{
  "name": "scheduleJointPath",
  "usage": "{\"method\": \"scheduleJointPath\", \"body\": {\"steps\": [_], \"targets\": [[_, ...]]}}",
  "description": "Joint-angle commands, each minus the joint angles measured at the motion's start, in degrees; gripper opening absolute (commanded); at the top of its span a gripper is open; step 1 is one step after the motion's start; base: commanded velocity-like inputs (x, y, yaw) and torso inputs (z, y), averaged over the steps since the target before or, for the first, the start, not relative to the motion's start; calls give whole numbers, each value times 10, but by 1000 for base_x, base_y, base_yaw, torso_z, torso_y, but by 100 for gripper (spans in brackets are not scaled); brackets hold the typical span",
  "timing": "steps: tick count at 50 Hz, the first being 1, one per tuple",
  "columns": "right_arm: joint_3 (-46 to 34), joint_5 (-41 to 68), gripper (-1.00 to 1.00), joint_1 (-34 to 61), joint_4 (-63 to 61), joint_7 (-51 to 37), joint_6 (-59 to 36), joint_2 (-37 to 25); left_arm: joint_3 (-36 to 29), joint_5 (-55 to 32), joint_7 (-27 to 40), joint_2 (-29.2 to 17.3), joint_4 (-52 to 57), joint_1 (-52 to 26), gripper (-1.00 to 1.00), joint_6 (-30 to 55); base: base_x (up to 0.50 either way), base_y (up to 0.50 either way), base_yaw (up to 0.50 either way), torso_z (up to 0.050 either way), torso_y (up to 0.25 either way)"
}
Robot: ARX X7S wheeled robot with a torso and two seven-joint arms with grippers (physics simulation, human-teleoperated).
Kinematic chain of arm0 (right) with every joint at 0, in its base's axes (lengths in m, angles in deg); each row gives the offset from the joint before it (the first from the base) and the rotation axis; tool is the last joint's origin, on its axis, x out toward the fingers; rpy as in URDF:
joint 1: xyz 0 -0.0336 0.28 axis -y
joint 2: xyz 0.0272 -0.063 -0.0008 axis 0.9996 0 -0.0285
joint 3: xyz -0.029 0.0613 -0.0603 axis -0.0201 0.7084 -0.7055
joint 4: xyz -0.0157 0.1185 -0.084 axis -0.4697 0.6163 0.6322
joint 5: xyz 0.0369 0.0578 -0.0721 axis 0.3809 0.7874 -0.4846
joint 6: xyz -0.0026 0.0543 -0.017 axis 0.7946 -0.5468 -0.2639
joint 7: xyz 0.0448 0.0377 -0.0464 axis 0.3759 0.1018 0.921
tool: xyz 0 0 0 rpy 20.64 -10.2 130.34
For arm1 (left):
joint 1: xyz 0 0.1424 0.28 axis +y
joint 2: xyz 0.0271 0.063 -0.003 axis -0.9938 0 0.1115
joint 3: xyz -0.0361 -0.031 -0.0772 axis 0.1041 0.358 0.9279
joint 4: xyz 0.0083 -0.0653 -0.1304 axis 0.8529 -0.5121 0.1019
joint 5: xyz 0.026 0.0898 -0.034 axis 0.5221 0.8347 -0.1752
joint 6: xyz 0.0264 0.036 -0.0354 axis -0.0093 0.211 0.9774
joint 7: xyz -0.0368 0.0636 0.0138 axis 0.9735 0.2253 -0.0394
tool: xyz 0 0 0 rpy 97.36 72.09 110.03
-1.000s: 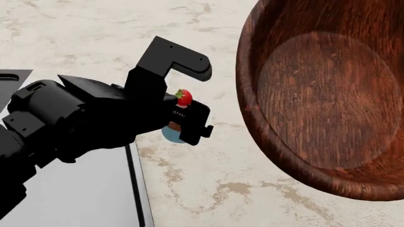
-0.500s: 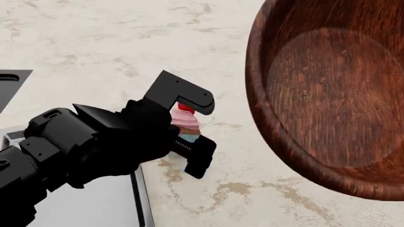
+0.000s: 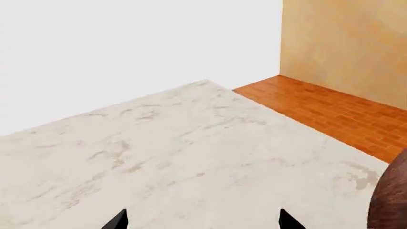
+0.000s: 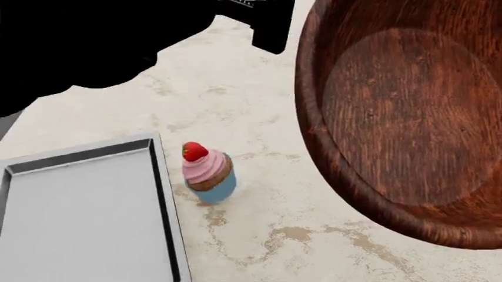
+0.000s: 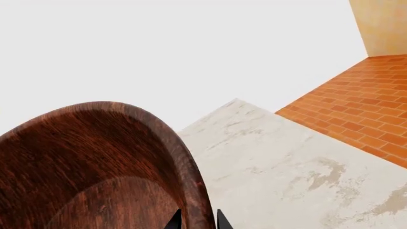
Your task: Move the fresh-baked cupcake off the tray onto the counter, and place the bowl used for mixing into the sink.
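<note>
The cupcake [image 4: 208,173], pink frosting with a strawberry on top, stands upright on the counter [image 4: 259,247], just right of the tray [image 4: 79,217] and apart from its rim. My left arm [image 4: 94,47] is lifted high, filling the head view's top left. In the left wrist view, the left gripper [image 3: 203,222] is open, with only bare counter between its tips. The big wooden bowl [image 4: 400,117] hangs tilted at the right. My right gripper [image 5: 198,220] is shut on the bowl's rim [image 5: 190,191], one tip inside and one outside. The sink is almost out of view.
The counter [image 3: 159,152] ends at a far corner, beyond which lie an orange brick floor [image 3: 330,109] and a beige wall [image 3: 343,43]. The tray holds nothing in its visible part.
My left gripper has let go of the cupcake and risen up and away. The cupcake now stands alone on the counter beside the tray. The bowl has hardly moved.
</note>
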Motion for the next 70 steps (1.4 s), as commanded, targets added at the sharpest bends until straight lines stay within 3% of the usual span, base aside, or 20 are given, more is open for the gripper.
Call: {"method": "scheduleJointPath", "body": {"steps": [1,11,23,38,48,70], "targets": [[15,14,-100,-8,-12,1,6,-2,57,-36,80,-76,115,-111,100,-7,0,0,0,0,0],[4,12,-100,-6,-20,3,6,0,105,-88,161,-190,239,-147,100,11,0,0,0,0,0],[-36,2,-100,30,-17,-5,11,-4,140,-130,330,-415,462,-103,100,-10,0,0,0,0,0],[-132,2,-100,131,-6,-28,12,-22,192,-160,457,-641,677,-106,100,-35,0,0,0,0,0],[-172,-5,-100,168,-4,-37,8,-27,198,-163,443,-667,683,-89,100,-59,-154,361,0,0,0],[-240,-6,-100,226,-10,-52,-7,-38,199,-156,423,-667,684,-65,100,-72,-171,500,0,0,0]]}}
